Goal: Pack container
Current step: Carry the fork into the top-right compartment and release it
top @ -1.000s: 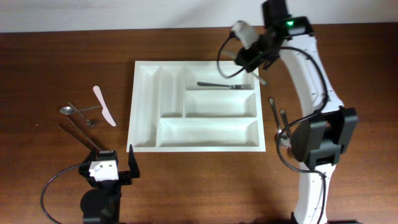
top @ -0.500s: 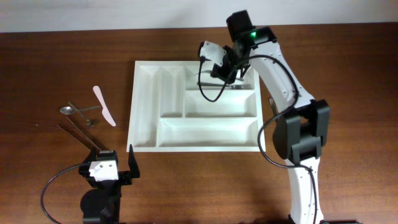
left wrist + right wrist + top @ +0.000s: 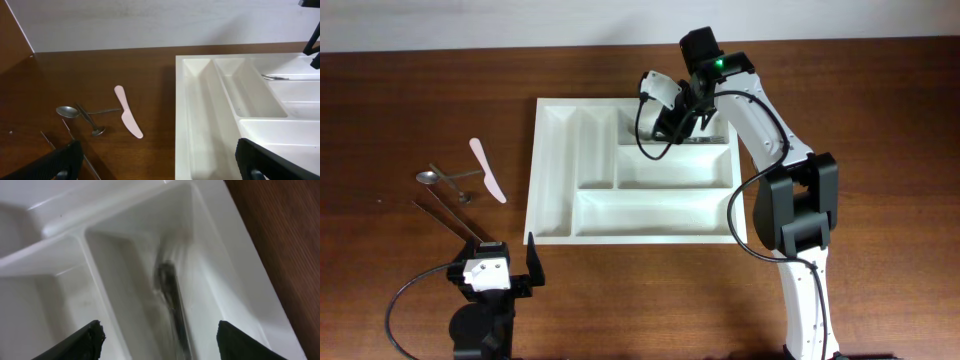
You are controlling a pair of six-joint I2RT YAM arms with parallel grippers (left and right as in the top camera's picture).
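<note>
The container (image 3: 552, 180), a large white cutlery tray, lies mid-table. My right gripper (image 3: 672, 128) hangs over its rear long compartment, jaws open. In the right wrist view a blurred metal piece of cutlery (image 3: 170, 292) lies along that compartment's floor below the right gripper (image 3: 160, 330), touching neither finger. Part of the metal cutlery (image 3: 712, 139) shows beside the arm in the overhead view. My left gripper (image 3: 507, 268) stands open and empty at the front left, just ahead of the tray's corner. The left wrist view shows the left gripper (image 3: 160, 167) in front of the container, not astride its left wall.
Loose cutlery lies on the wood left of the tray: a pink knife (image 3: 488, 170) (image 3: 127, 117), a spoon (image 3: 425, 177) (image 3: 67, 111), a smaller spoon (image 3: 465, 196) and thin metal sticks (image 3: 450, 215). The right arm (image 3: 790, 200) crosses the tray's right edge.
The right arm swung left from beyond the tray's back right corner to above the rear long compartment. Its jaws went from shut to open. The left arm stayed still.
</note>
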